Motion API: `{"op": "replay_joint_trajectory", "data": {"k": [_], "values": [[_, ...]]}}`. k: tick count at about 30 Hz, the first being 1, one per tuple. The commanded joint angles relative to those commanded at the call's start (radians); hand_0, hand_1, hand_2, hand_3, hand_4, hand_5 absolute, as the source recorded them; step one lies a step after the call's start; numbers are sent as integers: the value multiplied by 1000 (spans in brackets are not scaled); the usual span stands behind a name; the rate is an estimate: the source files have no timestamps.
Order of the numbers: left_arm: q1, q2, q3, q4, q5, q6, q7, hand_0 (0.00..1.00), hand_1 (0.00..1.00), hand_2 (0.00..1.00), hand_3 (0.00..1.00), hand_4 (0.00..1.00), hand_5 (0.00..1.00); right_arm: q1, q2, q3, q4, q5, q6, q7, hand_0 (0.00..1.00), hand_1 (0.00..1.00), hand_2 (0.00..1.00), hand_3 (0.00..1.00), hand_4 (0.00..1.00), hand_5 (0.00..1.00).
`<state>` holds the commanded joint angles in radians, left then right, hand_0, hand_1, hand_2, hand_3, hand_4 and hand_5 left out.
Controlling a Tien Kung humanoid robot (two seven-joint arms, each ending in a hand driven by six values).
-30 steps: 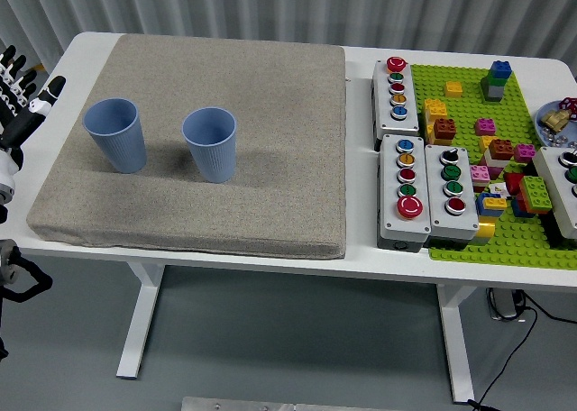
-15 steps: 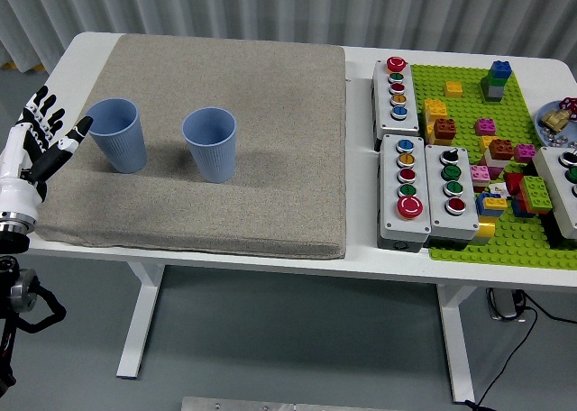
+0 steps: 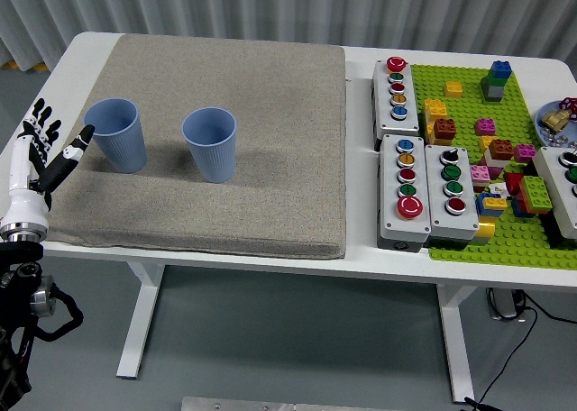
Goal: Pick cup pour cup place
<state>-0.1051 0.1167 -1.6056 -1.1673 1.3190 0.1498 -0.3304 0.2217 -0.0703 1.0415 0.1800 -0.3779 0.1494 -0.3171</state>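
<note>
Left hand (image 3: pixel 36 163) with fingers spread, thumb tip just beside the nearer ribbed pale-blue plastic cup (image 3: pixel 117 135) standing upright on the grey felt mat (image 3: pixel 225 186) on the counter, so it's the pick step, and closing around that cup looks next

text: none legible | labels: none | numbers: none | signs: none

wall (image 3: pixel 297 10): grey corrugated | floor (image 3: pixel 297 339): grey | table (image 3: pixel 361 258): white, white legs | cable (image 3: pixel 523 339): black, floor right
</note>
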Motion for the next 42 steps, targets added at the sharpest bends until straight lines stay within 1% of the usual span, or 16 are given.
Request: {"op": "replay_joint_trajectory", "data": {"k": [2,4,7,10,12,16,17,19,22,23,26,37,39,42], "values": [[3,0,0,0,-1,2,-3,893,894,998,998,961,500,0,0,-1,0,1,0,0,764,700,747,625,189,266],[12,6,4,-8,-4,-15,-7,893,894,998,998,961,500,0,0,-2,0,1,0,0,764,700,747,625,189,266],[29,17,21,-27,-5,-25,-9,893,894,998,998,966,496,2,-1,0,0,-1,1,1,764,700,747,625,189,266],[38,22,33,-37,-1,-34,-9,893,894,998,998,966,496,3,-1,3,0,-3,1,1,764,700,747,625,189,266],[39,23,37,-38,-1,-36,-9,895,896,998,998,970,487,3,-1,3,0,-3,1,0,764,700,748,625,189,265],[40,22,40,-38,10,-66,-12,895,896,998,998,970,487,4,-1,2,0,-1,1,0,764,700,748,625,189,265],[40,22,41,-39,14,-73,-12,904,906,998,998,914,232,4,0,1,0,-1,1,0,764,700,748,626,189,264],[41,22,40,-41,22,-86,-11,904,906,998,998,914,232,3,0,0,0,1,0,0,764,700,748,626,189,264],[41,22,42,-41,26,-89,-11,904,906,998,998,914,232,3,0,-1,0,1,0,0,764,700,748,626,189,264],[41,21,42,-41,27,-90,-10,909,908,998,998,905,199,3,0,-1,0,2,0,0,763,700,748,626,190,264],[41,21,42,-39,32,-93,-9,909,908,998,998,905,199,4,0,-2,0,3,0,1,763,700,748,626,190,264],[38,17,32,-18,31,-89,1,908,910,998,998,908,209,-1,2,-4,0,4,0,0,764,700,748,627,191,263],[32,12,39,-2,31,-87,2,908,910,998,998,908,209,-3,4,-4,0,2,0,0,764,700,748,627,191,263],[31,9,48,6,33,-84,3,908,911,998,998,913,225,-4,5,-5,0,2,0,0,764,700,748,627,191,263]]}}
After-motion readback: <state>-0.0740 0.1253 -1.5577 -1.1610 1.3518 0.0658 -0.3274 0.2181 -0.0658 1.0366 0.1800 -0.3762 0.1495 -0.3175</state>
